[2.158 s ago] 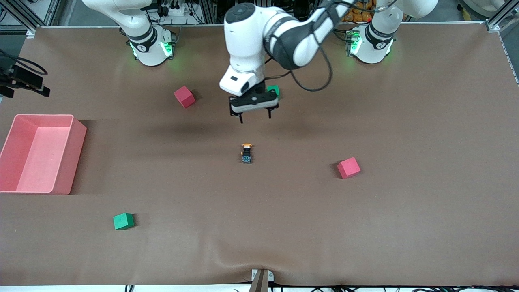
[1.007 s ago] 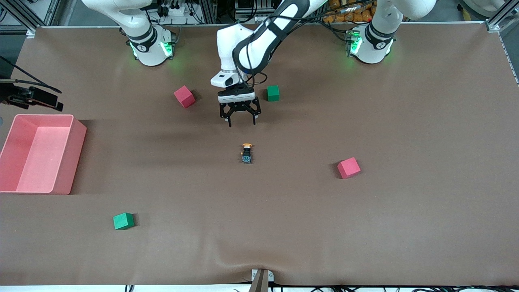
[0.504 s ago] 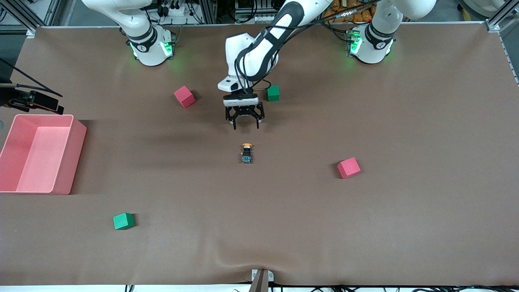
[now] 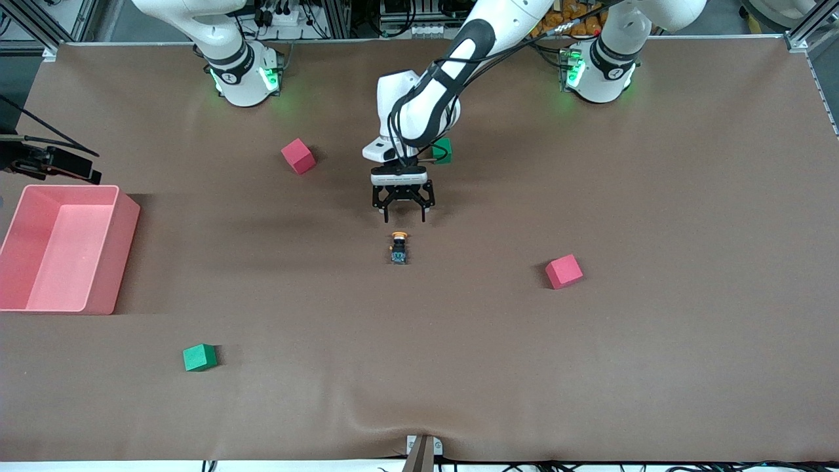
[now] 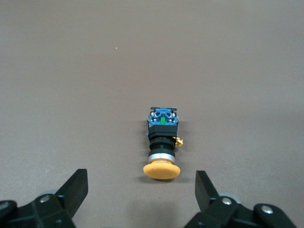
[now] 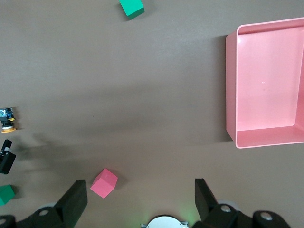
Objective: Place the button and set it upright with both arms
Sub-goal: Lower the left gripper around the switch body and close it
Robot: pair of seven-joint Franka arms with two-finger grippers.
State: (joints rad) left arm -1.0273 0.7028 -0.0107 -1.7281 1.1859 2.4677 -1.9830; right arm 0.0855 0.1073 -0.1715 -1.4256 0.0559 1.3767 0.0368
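Observation:
The button (image 4: 398, 249) lies on its side in the middle of the table. Its orange cap points toward the robots' bases and its bluish base toward the front camera. My left gripper (image 4: 402, 217) is open and empty, low over the table just on the cap's side of the button. In the left wrist view the button (image 5: 162, 142) lies just ahead of the open left gripper (image 5: 141, 184), apart from both fingers. My right gripper (image 6: 140, 190) is open and empty, held high over the right arm's end of the table. The button also shows in the right wrist view (image 6: 7, 119).
A pink bin (image 4: 123, 255) stands at the right arm's end. A red cube (image 4: 298, 156) and a green cube (image 4: 444, 151), partly hidden by the left arm, lie near the bases. Another red cube (image 4: 564, 271) and green cube (image 4: 199, 357) lie nearer the front camera.
My left gripper has come down and moved toward the button, staying open. The button and cubes have not moved.

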